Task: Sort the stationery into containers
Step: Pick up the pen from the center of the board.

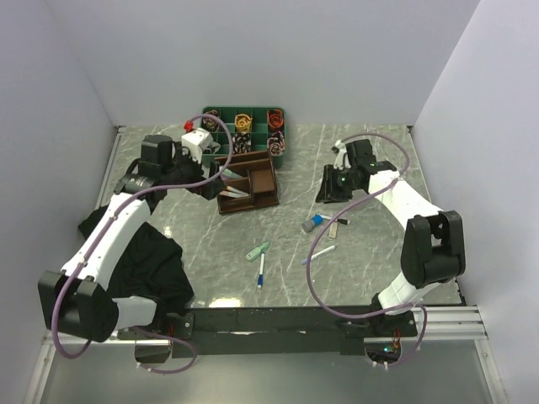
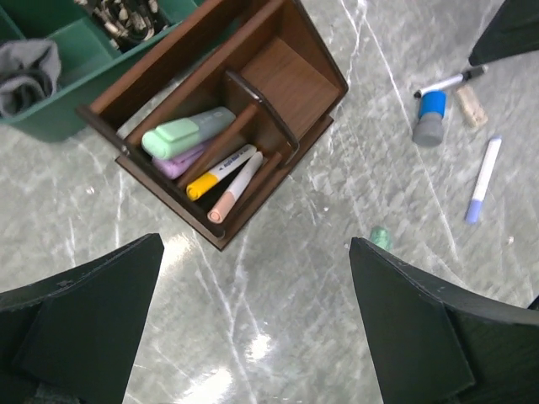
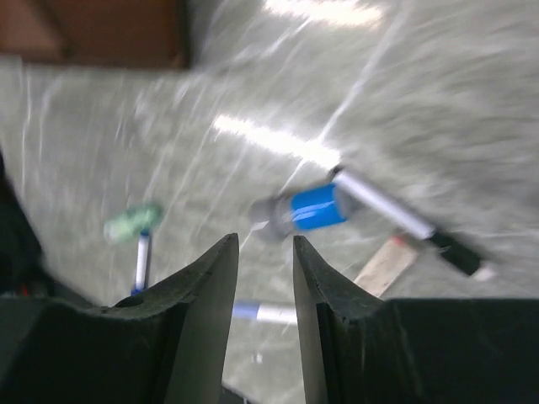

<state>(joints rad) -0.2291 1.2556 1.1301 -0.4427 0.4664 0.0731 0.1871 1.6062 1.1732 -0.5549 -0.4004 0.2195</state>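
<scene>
blue-grey cylinder (image 3: pixel 307 209) sits ahead of right gripper (image 3: pixel 263 246), jaws narrowly apart (empty); round body may roll off if pinched off-centre. left gripper (image 2: pixel 253 252) jaws wide apart.

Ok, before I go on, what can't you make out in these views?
- Right wrist view, motion blur: the beige piece beside the blue cylinder is unidentifiable.
- Left wrist view: green tray is cut off by the top edge, its contents unclear.
- Top view: items inside the organiser are too small to tell apart.
</scene>
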